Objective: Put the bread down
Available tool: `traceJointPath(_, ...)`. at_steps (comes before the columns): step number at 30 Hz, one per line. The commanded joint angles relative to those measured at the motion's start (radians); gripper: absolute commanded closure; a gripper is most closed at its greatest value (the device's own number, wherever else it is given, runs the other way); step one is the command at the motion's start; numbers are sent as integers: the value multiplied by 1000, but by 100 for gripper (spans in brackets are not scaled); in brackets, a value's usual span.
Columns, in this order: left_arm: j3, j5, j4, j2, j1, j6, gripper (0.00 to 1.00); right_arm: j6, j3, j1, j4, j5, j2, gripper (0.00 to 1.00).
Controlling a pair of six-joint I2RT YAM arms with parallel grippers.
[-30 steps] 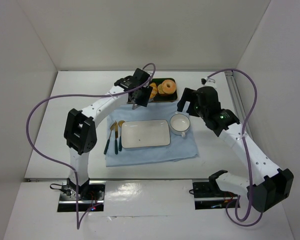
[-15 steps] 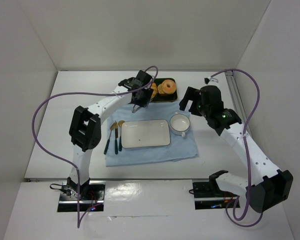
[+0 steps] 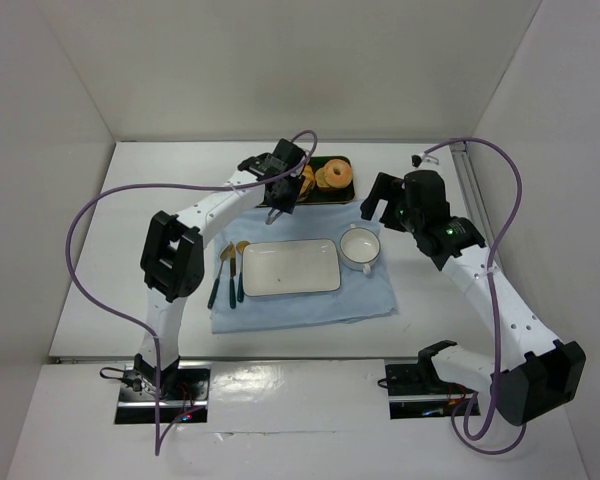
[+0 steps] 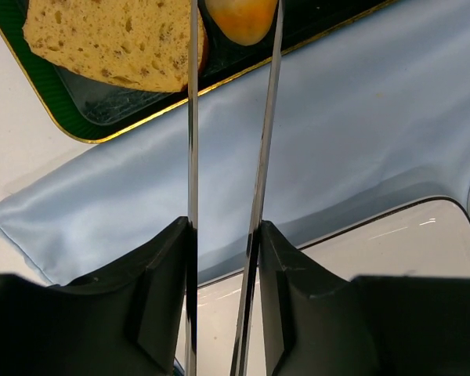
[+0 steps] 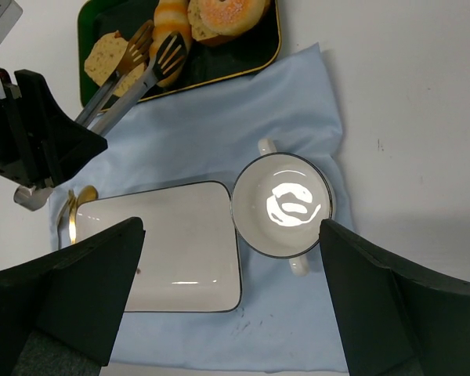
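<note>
The bread, a small golden roll with lighter stripes, lies in the dark green tray between a toast slice and a donut. My left gripper is shut on metal tongs. The tong tips reach into the tray, one over the roll and one between the roll and the toast. In the left wrist view the roll shows between the tong blades at the top edge. I cannot tell whether the tips press on it. My right gripper is open and empty above the cup.
A white rectangular plate and a white two-handled cup sit on a light blue cloth. A spoon, fork and knife lie at the cloth's left edge. The tray stands behind the cloth.
My left gripper has closed further on the tongs over the tray. My right gripper has drifted slightly to the right.
</note>
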Motion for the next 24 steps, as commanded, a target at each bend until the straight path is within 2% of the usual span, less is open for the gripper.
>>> traceJointPath(1, 35, 25, -9, 20, 2, 23, 59, -11, -8, -12, 49, -6, -27, 0)
traceJointPath(5, 35, 26, -9, 20, 2, 23, 65, -11, -8, -12, 49, -6, -27, 0)
traceJointPath(10, 35, 6, -9, -3, 2, 14, 66, -11, -8, -12, 49, -16, -18, 0)
traceJointPath(21, -67, -65, 64, -242, 20, -28, 66, -1, -8, -12, 78, -36, 9, 0)
traceJointPath(24, -87, -40, 73, -305, 42, -37, 66, -1, 12, -12, 89, -45, 31, 0)
